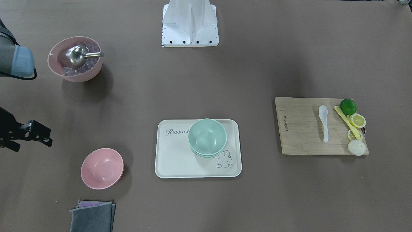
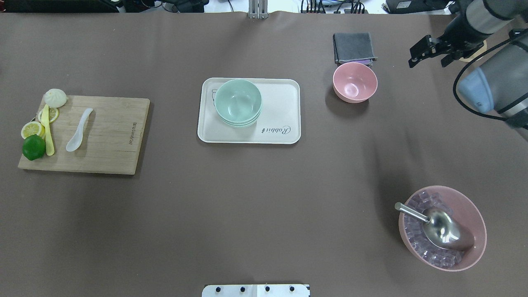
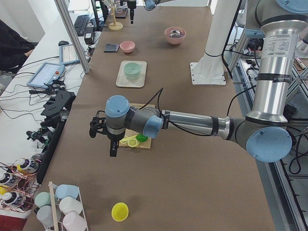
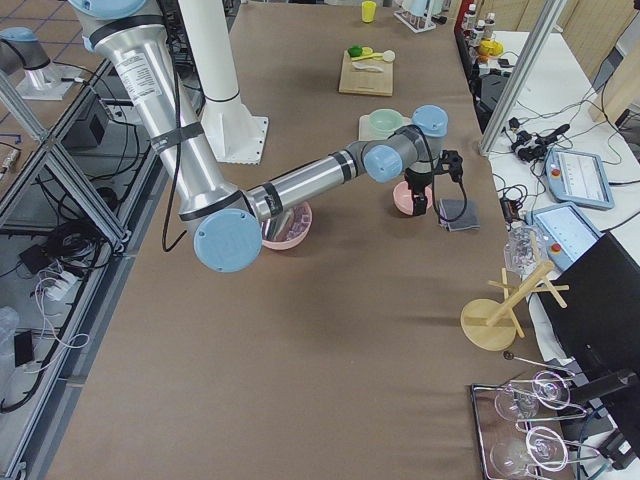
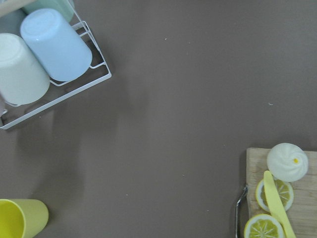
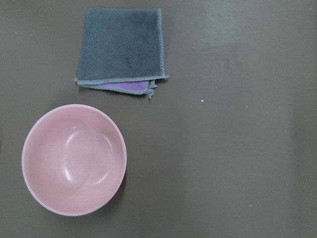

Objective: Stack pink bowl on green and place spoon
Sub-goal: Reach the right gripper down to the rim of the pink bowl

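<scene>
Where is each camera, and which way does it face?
Exterior front-facing: across the table, facing the robot's base; right gripper at the left edge.
Overhead exterior: above the robot's base, looking forward and down; right arm enters top right.
Exterior left: table's left end, looking along it; left arm near.
Exterior right: table's right end; right arm near.
Left wrist-mounted: straight down on racked cups and cutting board; no fingers show.
Right wrist-mounted: straight down on pink bowl and grey cloth; no fingers show.
Shared: front-facing and overhead both show the tray.
</scene>
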